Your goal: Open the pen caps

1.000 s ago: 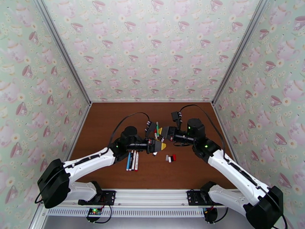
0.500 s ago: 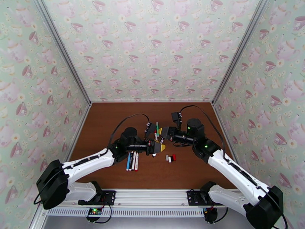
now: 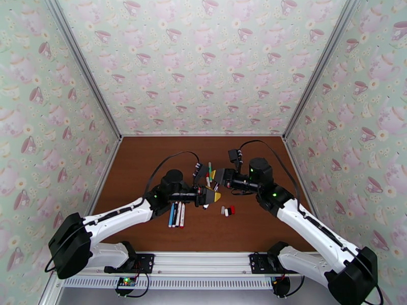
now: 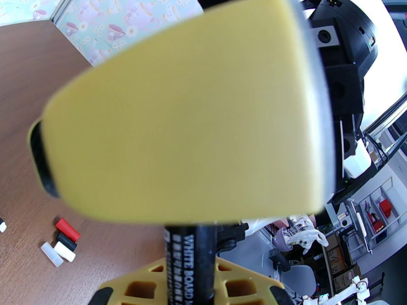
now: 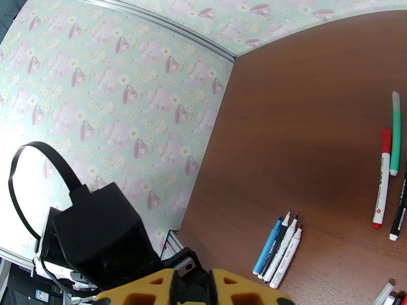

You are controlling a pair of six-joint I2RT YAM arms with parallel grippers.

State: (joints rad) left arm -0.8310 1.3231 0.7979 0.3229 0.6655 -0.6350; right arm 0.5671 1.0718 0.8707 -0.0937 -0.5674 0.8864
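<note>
left gripper (image 3: 212, 195): your left fingers are pressed tight on a black marker (image 4: 191, 265), with the barrel running out between them above mid-table.
right gripper (image 3: 217, 180): its tip meets the left one, and its yellow pad (image 4: 188, 113) covers the marker's far end. The fingers sit close with something dark between them; can't tell if you're pinching it.
held marker's cap: hidden behind that pad.
loose caps (image 3: 227, 211): red, black, white and one pale, bunched on the table (image 3: 152, 163) just right of the left gripper.
uncapped pens (image 5: 277, 250): four side by side with tips bare, on the near side of your left wrist.
other pens: green pen (image 5: 395, 133) and red-capped pen (image 5: 382, 179) lie beside each other farther back.
</note>
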